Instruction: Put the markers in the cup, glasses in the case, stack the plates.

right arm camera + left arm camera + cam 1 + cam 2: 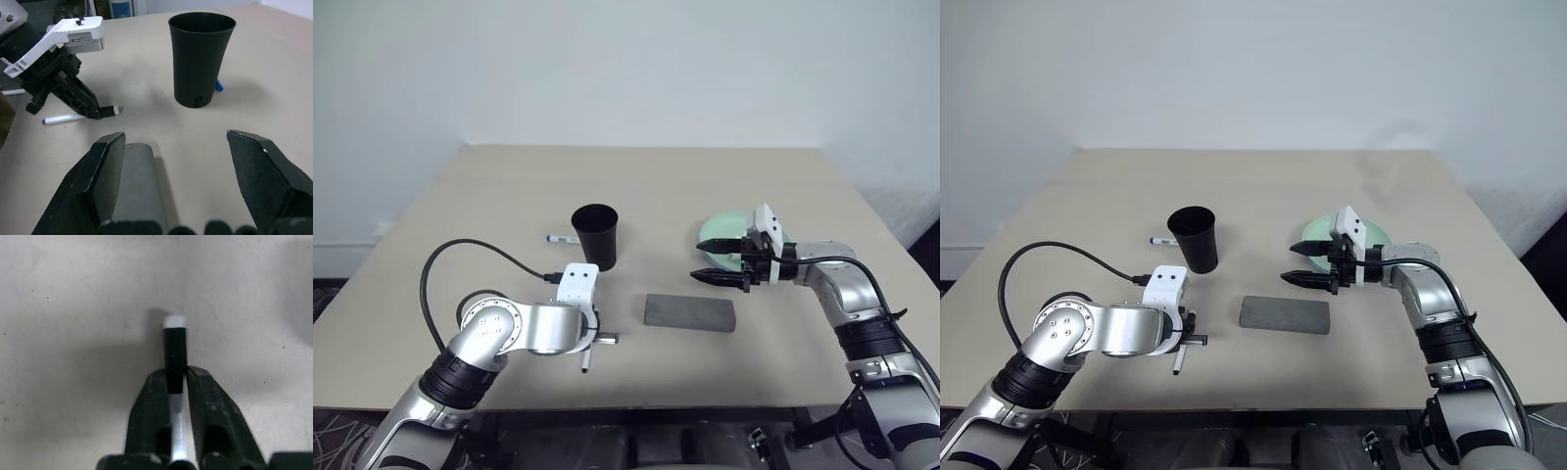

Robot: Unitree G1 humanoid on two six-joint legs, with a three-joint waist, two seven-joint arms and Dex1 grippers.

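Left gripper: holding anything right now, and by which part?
Yes. The left gripper is shut on the white marker, gripping it by the rear part of the black cap. The marker lies on the table.

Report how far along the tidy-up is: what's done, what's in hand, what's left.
Done: the case lies shut on the table; whether the glasses are inside cannot be told. A green plate sits behind the open right end effector; a second plate cannot be made out.
In hand: the left end effector is shut on the white marker, which lies on the table.
Left: both markers into the cup; the blue-capped marker lies beside it.
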